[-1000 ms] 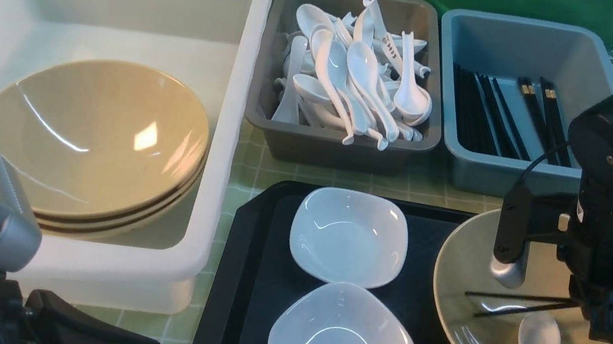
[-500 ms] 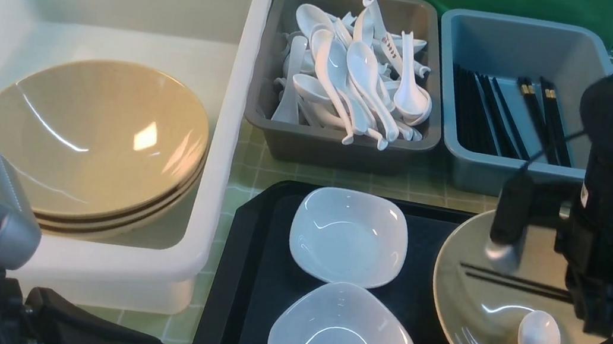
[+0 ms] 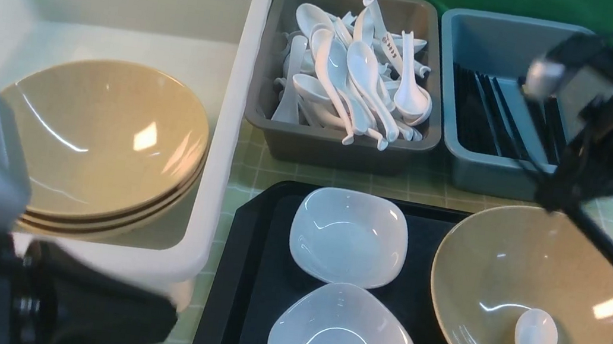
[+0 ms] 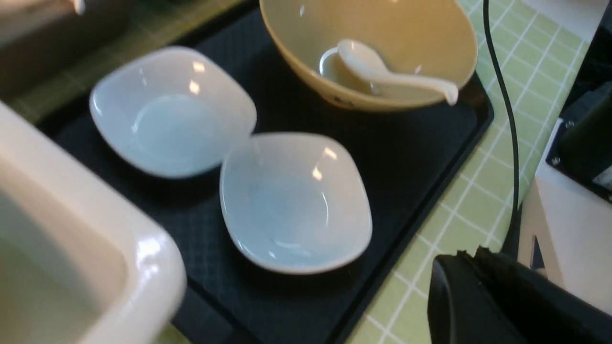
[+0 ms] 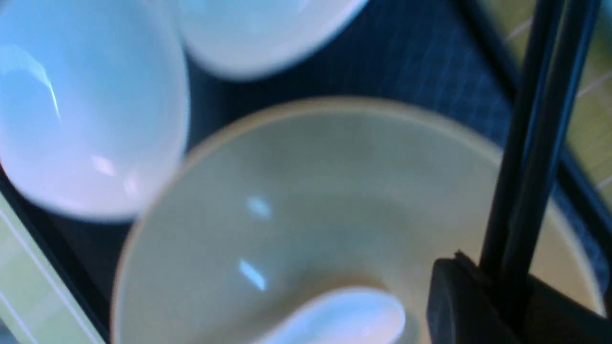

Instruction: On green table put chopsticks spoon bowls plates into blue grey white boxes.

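My right gripper [image 3: 557, 198] is shut on the black chopsticks [image 3: 603, 240], held tilted above the tan bowl [image 3: 509, 266], in front of the blue box [image 3: 480, 175]. In the right wrist view the chopsticks [image 5: 535, 143] stick out of the gripper [image 5: 497, 282]. A white spoon [image 3: 535, 342] lies in that bowl. Two white plates [image 3: 348, 235] [image 3: 343, 339] sit on the black tray [image 3: 249, 284]. My left gripper [image 4: 471, 258] is shut and empty, held up beside the tray's near edge.
The white box [image 3: 229, 125] holds stacked tan bowls [image 3: 101, 137]. The grey box [image 3: 339, 149] holds several spoons [image 3: 356, 77]. The blue box holds several chopsticks [image 3: 483, 113]. Green table [image 3: 258, 171] shows between boxes and tray. A black cable [image 4: 502, 95] hangs at the right.
My right gripper has lifted the chopsticks out of the tan bowl and swung up toward the blue box. My left arm has shifted and blurs at the near left.
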Tool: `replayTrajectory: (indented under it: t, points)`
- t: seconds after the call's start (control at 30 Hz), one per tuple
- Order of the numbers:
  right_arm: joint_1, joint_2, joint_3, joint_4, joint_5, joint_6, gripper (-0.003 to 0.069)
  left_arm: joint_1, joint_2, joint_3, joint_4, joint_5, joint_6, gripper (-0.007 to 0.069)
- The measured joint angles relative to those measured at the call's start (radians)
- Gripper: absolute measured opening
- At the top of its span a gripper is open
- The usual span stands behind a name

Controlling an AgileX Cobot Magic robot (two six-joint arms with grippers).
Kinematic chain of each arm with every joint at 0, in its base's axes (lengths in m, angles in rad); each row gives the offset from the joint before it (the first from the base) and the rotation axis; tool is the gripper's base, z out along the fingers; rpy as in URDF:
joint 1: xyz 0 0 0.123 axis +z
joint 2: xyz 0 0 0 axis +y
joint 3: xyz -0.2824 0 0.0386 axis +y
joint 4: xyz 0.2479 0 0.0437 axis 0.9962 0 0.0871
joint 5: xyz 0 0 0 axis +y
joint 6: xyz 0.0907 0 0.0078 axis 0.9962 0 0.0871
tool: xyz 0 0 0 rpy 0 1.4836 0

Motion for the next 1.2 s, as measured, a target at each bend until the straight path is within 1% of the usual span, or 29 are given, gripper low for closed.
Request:
replayTrajectory:
  t: [0.07,0.1,0.13,0.2,0.3,0.33,0.4,0.43,0.53,0.67,0.83,0.93,1.03,1.07,1.1,1.2]
  points:
    - [-0.036,0.013,-0.042,0.076,-0.033,0.015,0.0062,0.0,0.042,-0.041,-0.012,0.008,0.03,-0.0001]
    - [-0.039,0.016,-0.047,0.093,-0.042,0.02,0.0062,0.0,0.047,-0.049,-0.015,0.009,0.034,-0.0001]
    - [-0.071,0.053,-0.105,0.16,-0.075,0.036,0.0062,0.0,0.089,-0.076,-0.052,0.024,0.087,-0.0001]
    - [-0.098,0.103,-0.168,0.226,-0.097,0.054,0.0062,-0.004,0.129,-0.096,-0.098,0.038,0.145,-0.0001]
    - [-0.142,0.23,-0.307,0.365,-0.125,0.088,0.0062,-0.034,0.207,-0.117,-0.193,0.044,0.249,-0.0001]
    - [-0.145,0.238,-0.316,0.365,-0.127,0.09,0.0062,-0.034,0.211,-0.116,-0.197,0.042,0.254,-0.0001]
    - [-0.167,0.324,-0.405,0.445,-0.153,0.115,0.0062,-0.059,0.259,-0.12,-0.24,0.029,0.282,-0.0001]
    - [-0.172,0.36,-0.44,0.466,-0.17,0.128,0.0062,-0.069,0.279,-0.12,-0.249,0.019,0.288,-0.0001]
    - [-0.179,0.457,-0.515,0.496,-0.249,0.154,0.0062,-0.101,0.329,-0.12,-0.256,-0.009,0.29,-0.0001]
    - [-0.179,0.549,-0.53,0.507,-0.339,0.178,0.0062,-0.116,0.353,-0.12,-0.265,-0.046,0.29,-0.0001]
    - [-0.179,0.627,-0.531,0.506,-0.363,0.244,0.0063,-0.12,0.354,-0.12,-0.273,-0.102,0.291,-0.0001]
    - [-0.179,0.655,-0.531,0.492,-0.355,0.297,0.0081,-0.12,0.354,-0.12,-0.275,-0.12,0.291,-0.0001]
    - [-0.179,0.657,-0.531,0.47,-0.348,0.327,0.0124,-0.12,0.354,-0.12,-0.275,-0.125,0.288,-0.0001]
    - [-0.179,0.657,-0.531,0.47,-0.341,0.343,0.0169,-0.12,0.354,-0.12,-0.276,-0.127,0.288,-0.0001]
    - [-0.179,0.657,-0.531,0.468,-0.34,0.343,0.0182,-0.12,0.354,-0.12,-0.276,-0.128,0.288,-0.0001]
    - [-0.179,0.65,-0.531,0.441,-0.312,0.365,0.0307,-0.12,0.354,-0.121,-0.277,-0.144,0.281,-0.0001]
